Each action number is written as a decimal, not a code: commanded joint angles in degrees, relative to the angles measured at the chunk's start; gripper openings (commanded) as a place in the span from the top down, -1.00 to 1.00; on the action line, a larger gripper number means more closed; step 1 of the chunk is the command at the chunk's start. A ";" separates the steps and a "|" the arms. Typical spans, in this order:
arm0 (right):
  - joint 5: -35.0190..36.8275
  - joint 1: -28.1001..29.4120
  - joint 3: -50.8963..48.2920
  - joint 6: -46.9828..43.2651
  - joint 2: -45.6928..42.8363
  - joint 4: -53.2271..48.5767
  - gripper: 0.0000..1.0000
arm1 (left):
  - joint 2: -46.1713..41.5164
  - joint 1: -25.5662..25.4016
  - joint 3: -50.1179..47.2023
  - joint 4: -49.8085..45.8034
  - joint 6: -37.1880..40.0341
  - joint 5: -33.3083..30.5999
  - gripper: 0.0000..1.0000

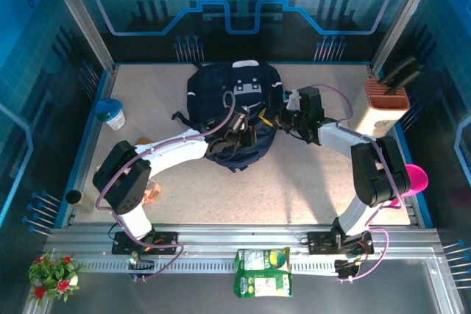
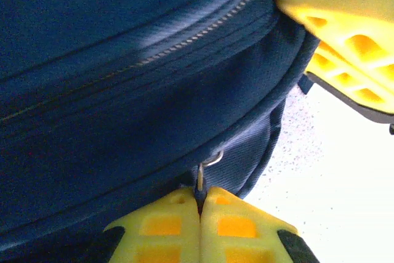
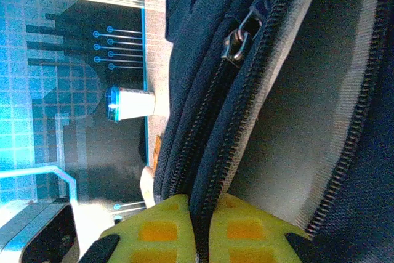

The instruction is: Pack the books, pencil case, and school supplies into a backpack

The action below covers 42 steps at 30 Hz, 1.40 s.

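At the front rail, a green packet (image 1: 263,271) is seen lying between the arm bases. Beyond it, the left gripper (image 2: 200,198) is clenched, its yellow pads pressed together on a thin metal zip pull (image 2: 201,173) at the near edge of the backpack (image 1: 235,90). The right gripper (image 3: 197,204) is likewise clamped, on a fold of zip-edged fabric at the bag's right side; a zip slider (image 3: 237,44) sits further along that track, untouched, and pale lining (image 3: 289,90) is shown beside it, so the mouth appears partly parted.

The backpack lies flat on the table (image 1: 309,182), centred and past mid-depth, between the two grippers. It is judged soft and limp, likely to sag, bunch and drag rather than keep its shape, and light enough to slide if pulled from one side only. The rim is therefore best anchored while the zip is drawn. The metal pull is small and smooth and could slip from the pads; the stitched zip edge offers the firmer hold.

Farther off, a white cup (image 1: 112,114) stands at the left and an orange-topped holder (image 1: 386,101) at the far right.
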 commanded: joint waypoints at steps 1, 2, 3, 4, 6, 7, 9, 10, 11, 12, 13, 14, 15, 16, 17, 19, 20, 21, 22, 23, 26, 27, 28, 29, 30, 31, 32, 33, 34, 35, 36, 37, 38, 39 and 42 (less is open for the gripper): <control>1.49 -2.93 -0.87 -0.77 -3.04 3.66 0.90 | -4.84 1.23 -3.32 -5.38 5.01 -2.82 1.00; 1.74 -3.49 -1.21 -0.62 -3.19 3.98 0.90 | -5.93 1.92 -4.99 -6.06 5.16 -3.61 1.00; 1.98 -4.03 -1.64 -0.52 -3.36 4.51 0.91 | -7.31 2.75 -6.97 -6.15 4.89 -3.58 1.00; 2.12 -4.47 -2.02 -0.27 -3.50 4.99 0.91 | -8.55 3.67 -8.95 -5.56 4.46 -3.47 1.00; 2.18 -5.39 -2.82 0.40 -3.68 6.30 0.91 | -11.29 5.76 -13.70 -3.07 3.55 -2.59 1.00; 2.05 -5.64 -3.14 0.75 -3.68 7.07 0.92 | -12.28 6.65 -15.36 -1.86 3.59 -1.84 1.00; 1.71 -5.98 -3.37 1.43 -3.54 8.05 0.91 | -13.86 8.07 -17.65 0.03 4.60 -0.69 1.00; 1.50 -5.96 -3.37 1.60 -3.44 8.15 0.90 | -14.23 8.36 -17.80 0.30 5.63 -0.49 1.00; 1.37 -5.89 -3.37 1.92 -3.35 8.29 0.85 | -14.28 8.44 -17.52 0.42 6.92 -0.45 1.00; 1.29 -5.70 -3.37 2.40 -3.39 8.56 0.81 | -14.22 8.41 -16.91 0.60 7.90 0.05 1.00; 1.45 -5.38 -3.37 2.71 -3.54 8.51 0.75 | -13.92 8.35 -16.14 0.64 8.77 0.83 1.00; 1.74 -4.99 -4.69 3.10 -3.84 8.34 0.67 | -13.48 8.20 -15.07 0.81 9.46 1.95 1.00; 2.08 -4.60 -5.32 3.67 -4.39 8.32 0.58 | -13.07 7.79 -13.96 1.04 10.20 2.75 1.00; 2.37 -4.16 -5.76 4.30 -4.83 8.48 0.51 | -12.64 7.31 -13.03 1.16 10.91 3.04 1.00; 2.84 -3.64 -6.38 5.20 -5.47 8.50 0.42 | -12.08 6.46 -11.88 1.09 11.85 3.02 1.00; 4.41 -2.33 -7.58 6.77 -6.84 8.35 0.33 | -11.07 4.80 -9.55 0.99 13.18 2.91 1.00; 5.16 -1.52 -7.97 7.68 -7.55 8.12 0.30 | -10.54 3.96 -8.37 1.03 13.65 2.99 1.00; 5.85 -0.97 -8.42 8.60 -8.08 7.89 0.27 | -9.94 3.14 -7.19 1.14 14.02 3.09 1.00; 6.42 -0.43 -8.79 9.74 -8.45 7.92 0.26 | -9.42 2.50 -6.25 1.25 14.30 3.22 1.00; 6.95 0.09 -9.38 11.17 -8.78 8.23 0.24 | -8.80 1.75 -5.22 1.38 14.56 3.40 1.00; 7.95 1.09 -10.54 14.78 -8.96 10.20 0.24 | -6.77 0.20 -2.76 2.17 14.87 4.40 1.00; 8.08 1.18 -10.74 15.88 -8.88 10.82 0.24 | -6.06 -0.24 -1.91 2.29 14.87 4.70 1.00; 8.29 1.33 -10.96 16.62 -8.79 11.28 0.25 | -5.50 -0.55 -1.31 2.46 14.87 5.09 1.00; 8.48 1.47 -11.06 17.12 -8.78 11.61 0.26 | -4.71 -0.90 -0.65 2.50 14.96 5.56 1.00; 8.75 1.75 -11.06 17.34 -8.69 11.69 0.27 | -4.04 -1.22 0.04 2.41 15.15 5.85 1.00; 8.90 1.93 -10.98 17.31 -8.61 11.71 0.30 | -3.48 -1.39 0.53 2.17 15.35 6.09 1.00; 8.88 2.14 -10.76 17.06 -8.52 11.58 0.34 | -2.96 -1.50 1.11 1.70 15.63 5.92 1.00; 8.96 2.15 -10.67 16.85 -8.53 11.32 0.41 | -2.60 -1.50 1.43 0.90 15.88 5.51 1.00; 9.05 2.08 -10.66 16.69 -8.59 11.17 0.47 | -2.56 -1.45 1.61 0.29 16.23 4.82 1.00; 9.21 1.83 -10.74 16.26 -8.76 11.02 0.56 | -2.69 -1.44 1.36 -0.30 16.77 4.04 1.00; 9.41 1.54 -10.66 15.85 -8.99 10.86 0.63 | -3.08 -1.40 0.95 -0.62 17.34 3.42 1.00; 9.41 1.16 -10.67 15.35 -9.20 10.66 0.69 | -3.54 -1.42 0.42 -0.83 17.97 3.11 1.00; 9.30 0.60 -10.47 14.78 -9.47 10.42 0.75 | -4.22 -1.23 -0.36 -1.17 18.89 3.05 1.00; 9.19 -0.04 -10.32 14.39 -9.78 9.90 0.80 | -4.87 -0.95 -1.03 -1.80 19.83 3.22 1.00; 8.81 -2.04 -9.82 12.91 -11.00 8.92 0.85 | -6.70 0.72 -4.18 -2.77 21.58 5.27 1.00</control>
